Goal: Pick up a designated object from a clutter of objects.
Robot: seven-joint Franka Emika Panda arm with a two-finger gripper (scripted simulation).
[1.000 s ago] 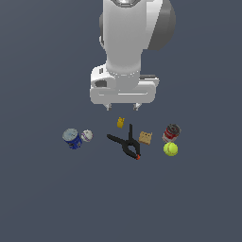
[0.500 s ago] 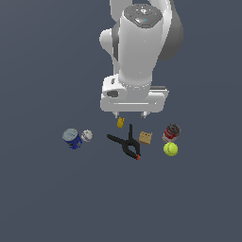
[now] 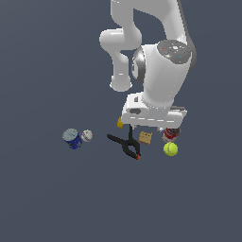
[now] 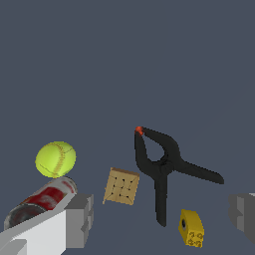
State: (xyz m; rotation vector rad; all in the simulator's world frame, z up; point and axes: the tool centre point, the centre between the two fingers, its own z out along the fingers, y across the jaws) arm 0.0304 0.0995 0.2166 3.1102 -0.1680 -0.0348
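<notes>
In the exterior view, the white arm hangs over the clutter on the dark bench [image 3: 47, 198], its end effector [image 3: 158, 128], its fingertips showing beneath it, just above the red can [image 3: 171, 134], with the tennis ball [image 3: 170, 149] lying free just in front of that can, the tan cube [image 3: 145, 138] and black spring clamp [image 3: 126, 144] toward the exterior view's left, and the blue can [image 3: 72, 138] with the whitish-grey round item [image 3: 87, 136] well apart farther left. In the wrist view, the two grey fingers [image 4: 79, 219] stand spread wide with nothing between them; the tennis ball [image 4: 56, 159] touches or nearly touches the red can [image 4: 40, 201], while the tan cube [image 4: 122, 186], the clamp [image 4: 162, 167] and a tiny yellow piece [image 4: 191, 228] lie between the fingers' lines.
</notes>
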